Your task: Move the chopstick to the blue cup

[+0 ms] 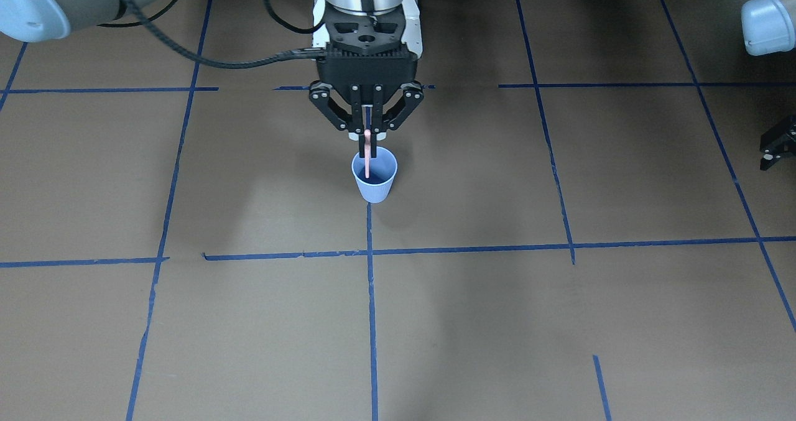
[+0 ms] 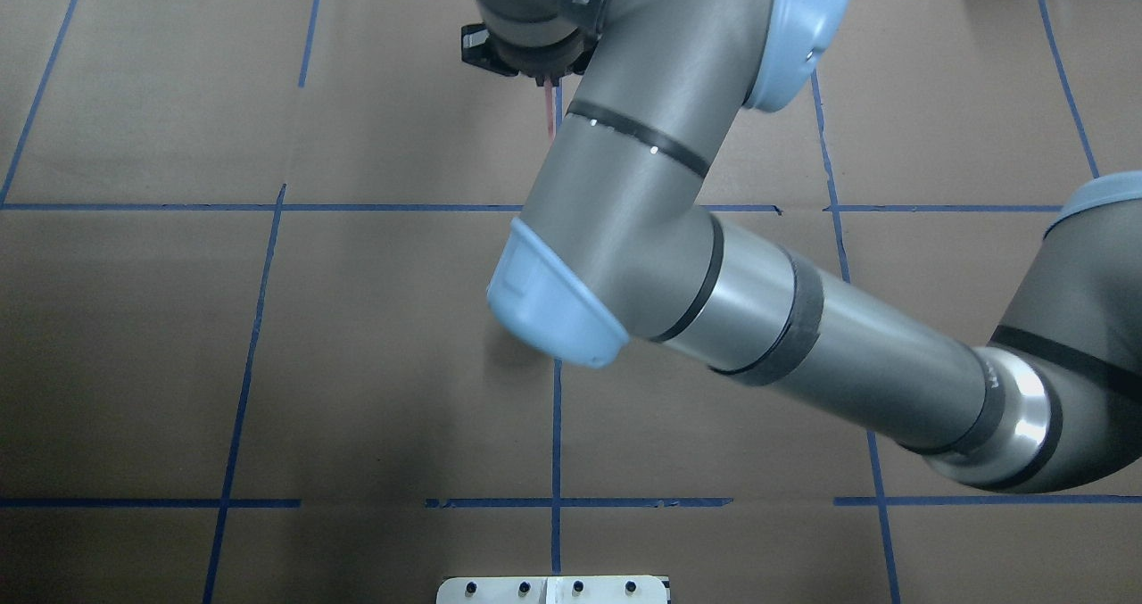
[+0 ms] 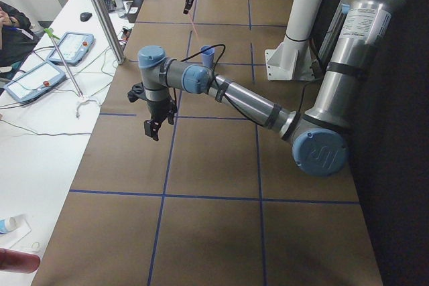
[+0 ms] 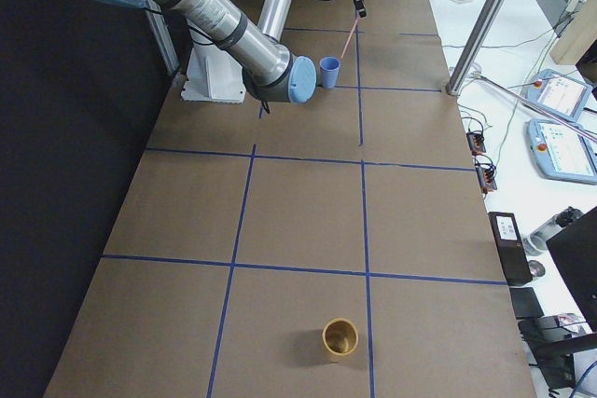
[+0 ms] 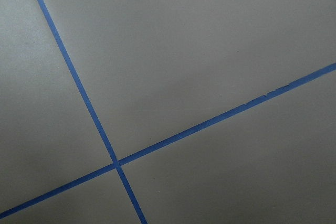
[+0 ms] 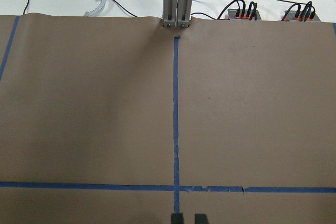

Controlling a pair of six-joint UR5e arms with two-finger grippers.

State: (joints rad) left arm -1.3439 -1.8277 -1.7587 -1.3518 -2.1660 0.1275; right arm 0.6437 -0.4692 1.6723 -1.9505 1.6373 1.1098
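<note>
My right gripper (image 1: 367,136) pinched the chopstick (image 1: 367,157) by its top between its fingers (image 1: 361,122). I hung it upright so the lower end neared the mouth of the blue cup (image 1: 375,188) on the tabletop (image 1: 497,321).

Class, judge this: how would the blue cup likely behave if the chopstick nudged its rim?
The blue cup probably tips easily: it tapers to a narrow base and stands unsupported. It is likely light and would slide, looking small beside the right gripper holding the chopstick.
</note>
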